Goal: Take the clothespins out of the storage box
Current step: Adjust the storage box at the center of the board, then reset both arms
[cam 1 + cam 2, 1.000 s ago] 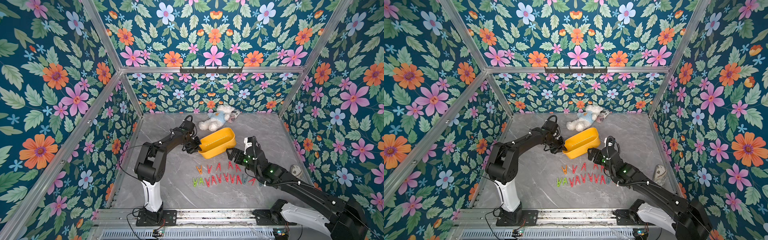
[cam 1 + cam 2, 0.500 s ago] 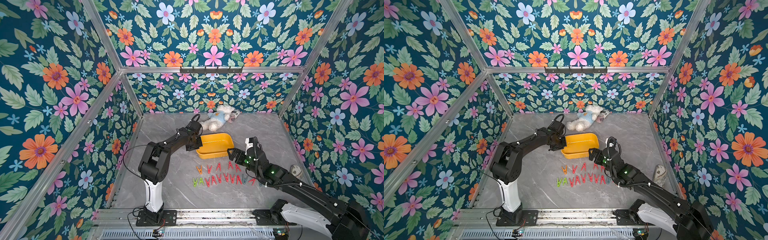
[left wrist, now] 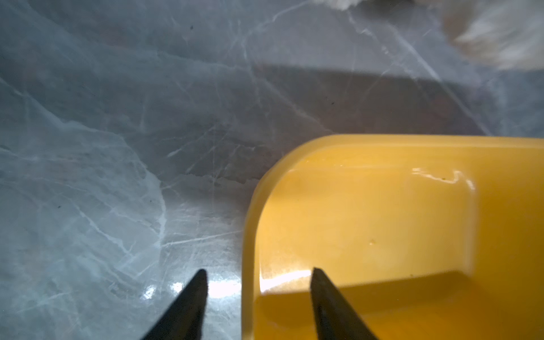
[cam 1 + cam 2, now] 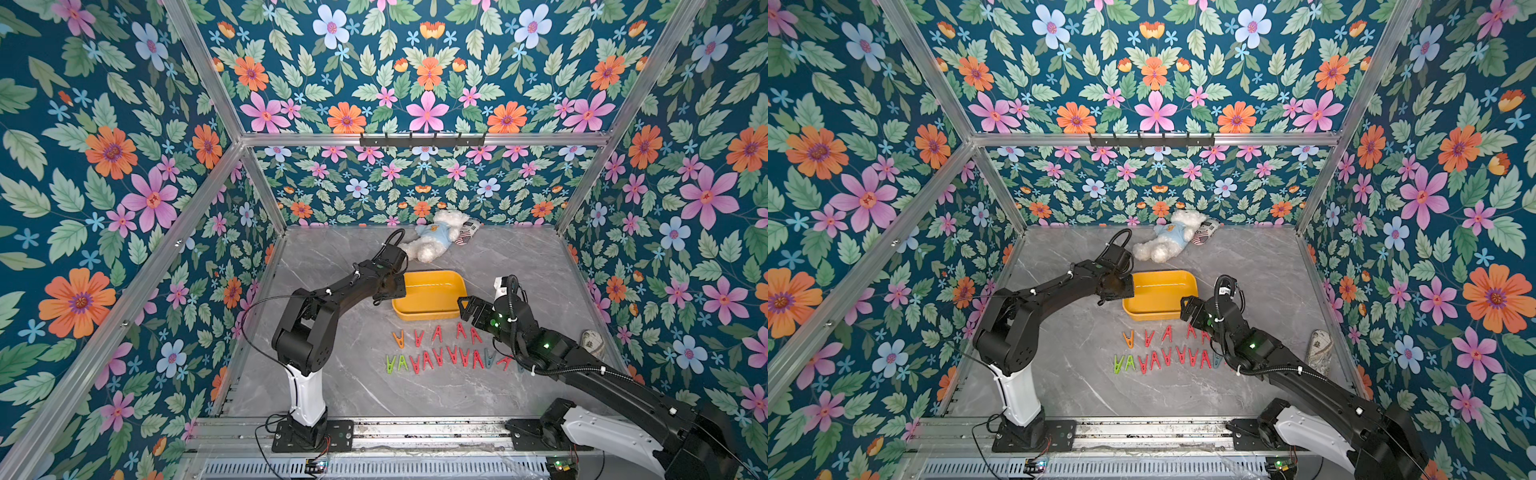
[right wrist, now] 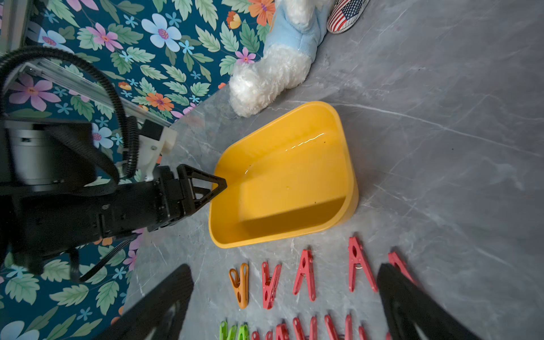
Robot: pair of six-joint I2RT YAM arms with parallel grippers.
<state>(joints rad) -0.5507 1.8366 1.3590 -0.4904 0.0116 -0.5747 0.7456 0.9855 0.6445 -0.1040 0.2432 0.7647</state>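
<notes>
Storage box (image 4: 430, 291) sat flat on desk (image 4: 355, 338), empty. Clothespins (image 4: 440, 357) all out, in two rows just in front of it. Left gripper (image 3: 258, 273): fingers parted, straddling box rim, not clamping. Right gripper (image 5: 284, 268): fingers wide, holding nothing, above rows. Looked like unloading done — next move: back both arms off without nudging rows.

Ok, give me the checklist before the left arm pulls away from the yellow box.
1. Storage box empty: ok.
2. Storage box flat on the table: ok.
3. Left fingers open: ok.
4. Left fingers clear of the box: not ok, they straddle its rim.
5. Right fingers open, holding nothing: ok.
6. Clothespins outside the box, in two rows on the table: ok.
</notes>
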